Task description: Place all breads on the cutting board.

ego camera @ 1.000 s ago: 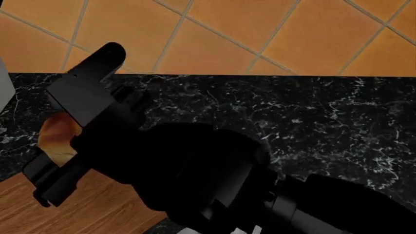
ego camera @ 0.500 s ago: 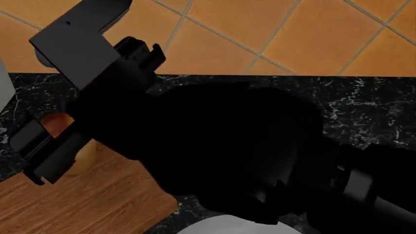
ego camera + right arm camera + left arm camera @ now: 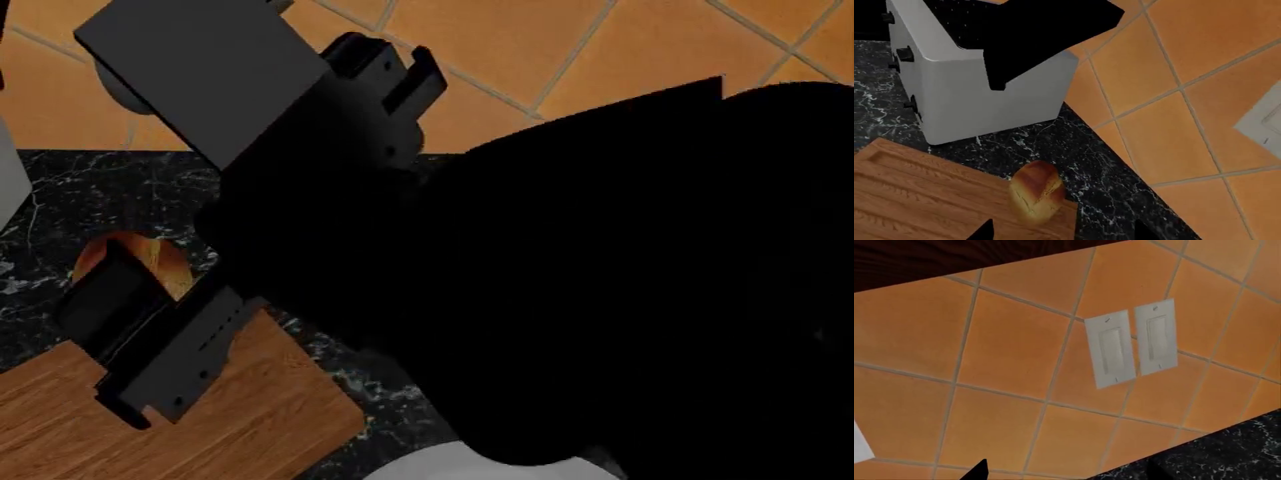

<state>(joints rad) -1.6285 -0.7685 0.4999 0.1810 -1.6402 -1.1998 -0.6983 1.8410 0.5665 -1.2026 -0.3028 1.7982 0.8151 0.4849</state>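
Observation:
One bread point(image 3: 1035, 195), a small golden-brown loaf, lies at the far corner of the cutting board point(image 3: 927, 200), close to the black counter. My right gripper point(image 3: 1061, 232) hangs open above it, fingertips wide apart and clear of the loaf. In the head view the same bread point(image 3: 144, 256) peeks out behind the right gripper point(image 3: 100, 365), over the corner of the cutting board point(image 3: 227, 430). My left gripper point(image 3: 1066, 472) is open and empty, facing the orange tiled wall. The right arm's black bulk hides most of the counter in the head view.
A white-grey toaster point(image 3: 981, 95) stands on the black marble counter point(image 3: 1107, 200) just beyond the board. A white plate rim point(image 3: 441, 470) shows at the head view's lower edge. Two white wall switches point(image 3: 1131, 347) sit on the tiled wall point(image 3: 1007, 355).
My right arm has lifted up towards the head camera and now fills most of that view. The bread has stayed at the board's corner.

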